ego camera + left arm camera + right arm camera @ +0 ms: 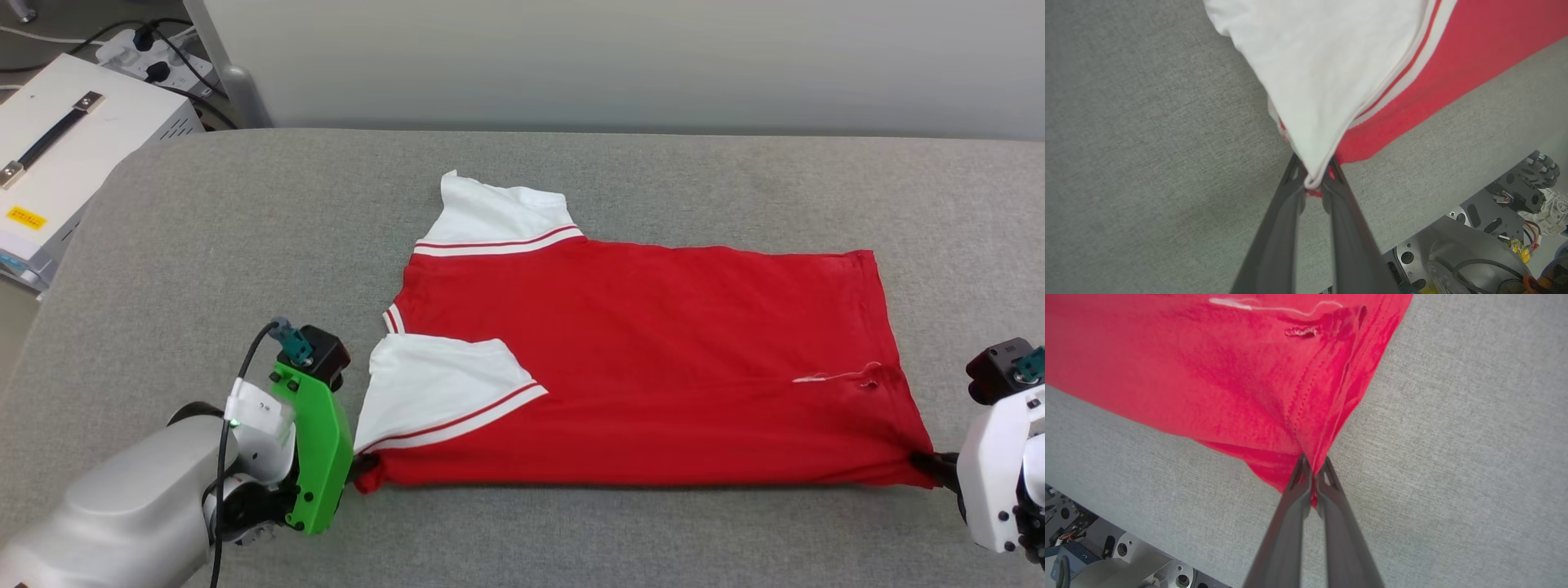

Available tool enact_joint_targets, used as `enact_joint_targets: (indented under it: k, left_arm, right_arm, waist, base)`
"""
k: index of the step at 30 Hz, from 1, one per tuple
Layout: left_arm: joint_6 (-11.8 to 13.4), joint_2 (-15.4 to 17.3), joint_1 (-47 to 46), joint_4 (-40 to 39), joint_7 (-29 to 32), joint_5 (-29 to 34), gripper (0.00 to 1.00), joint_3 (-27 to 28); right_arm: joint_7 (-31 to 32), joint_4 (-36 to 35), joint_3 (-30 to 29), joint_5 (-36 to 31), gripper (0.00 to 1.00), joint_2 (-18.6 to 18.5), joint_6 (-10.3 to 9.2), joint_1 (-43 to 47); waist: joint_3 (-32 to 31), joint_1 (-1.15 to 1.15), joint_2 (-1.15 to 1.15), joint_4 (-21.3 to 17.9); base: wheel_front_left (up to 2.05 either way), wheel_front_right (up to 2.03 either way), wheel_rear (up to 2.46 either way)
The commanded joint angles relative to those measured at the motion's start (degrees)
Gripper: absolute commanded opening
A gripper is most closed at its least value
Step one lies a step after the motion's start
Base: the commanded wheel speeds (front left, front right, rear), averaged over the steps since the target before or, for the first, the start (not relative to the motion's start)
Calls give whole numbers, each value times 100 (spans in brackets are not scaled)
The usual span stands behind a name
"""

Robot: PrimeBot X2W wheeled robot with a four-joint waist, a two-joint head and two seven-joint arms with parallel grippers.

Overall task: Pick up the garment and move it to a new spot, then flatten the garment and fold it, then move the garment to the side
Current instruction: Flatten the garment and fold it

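Bright, even, diffuse light leaves just a thin soft shadow under the near edge of the garment. The head view is sharp; the wrist views bend and soften away from it.

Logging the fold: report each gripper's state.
Left gripper: shut on the red thin-fabric garment with white sleeves, at its sleeve-side corner.
Right gripper: shut on its hem corner.

Head view high, facing down on table; wrist views close, each sharing garment corner.
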Motion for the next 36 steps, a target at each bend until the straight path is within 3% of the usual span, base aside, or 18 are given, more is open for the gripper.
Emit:
enact_joint_targets:
  k: [1, 8, 14, 15, 16, 17, 22, 27, 36]
  left_arm:
    - [9, 64, 119, -22, -19, 43, 0, 5]
    - [9, -25, 299, 52, 2, 35, 0, 1]
    - [9, -158, 368, 343, -43, 181, 0, -1]
    - [9, -183, 372, 395, -67, 175, 0, -1]
    - [9, -201, 368, 436, -97, 186, 21, -1]
    - [9, -214, 347, 476, -148, 237, 100, -1]
    - [9, -135, 231, 493, -320, 326, 100, 16]
    - [9, 51, -37, 361, -563, 461, 100, 119]
    - [199, 51, -772, 334, -1227, 870, 100, 516]
  right_arm:
    - [66, -40, -50, 59, 0, -63, -4, 141]
    - [351, -191, -182, -20, 0, -41, -4, 497]
    - [404, -28, -245, -232, 0, 187, -4, 578]
    - [367, 2, -283, -256, 7, 237, -4, 577]
    - [316, 21, -322, -285, 53, 273, -4, 574]
    - [248, 32, -370, -332, 100, 312, -4, 570]
    - [-91, -76, -633, -584, 100, 375, -4, 574]
    - [-859, -315, -1165, -1010, 100, 554, -4, 507]
    - [-2294, -845, -2577, -2074, 100, 1687, -4, 374]
  waist:
    - [16, 0, 36, -2]
    - [202, 0, 36, 13]
    - [295, 0, 36, -8]
    - [291, 0, 36, -8]
    - [279, 0, 36, -5]
    - [250, 0, 36, -1]
    - [82, 0, 36, -3]
    - [-34, 0, 36, -13]
    - [117, 0, 36, -115]
  base:
    - [0, 0, 0]
    - [0, 0, 0]
    - [0, 0, 0]
    - [0, 0, 0]
    - [0, 0, 0]
    - [0, 0, 0]
    - [0, 0, 0]
    - [0, 0, 0]
    - [0, 0, 0]
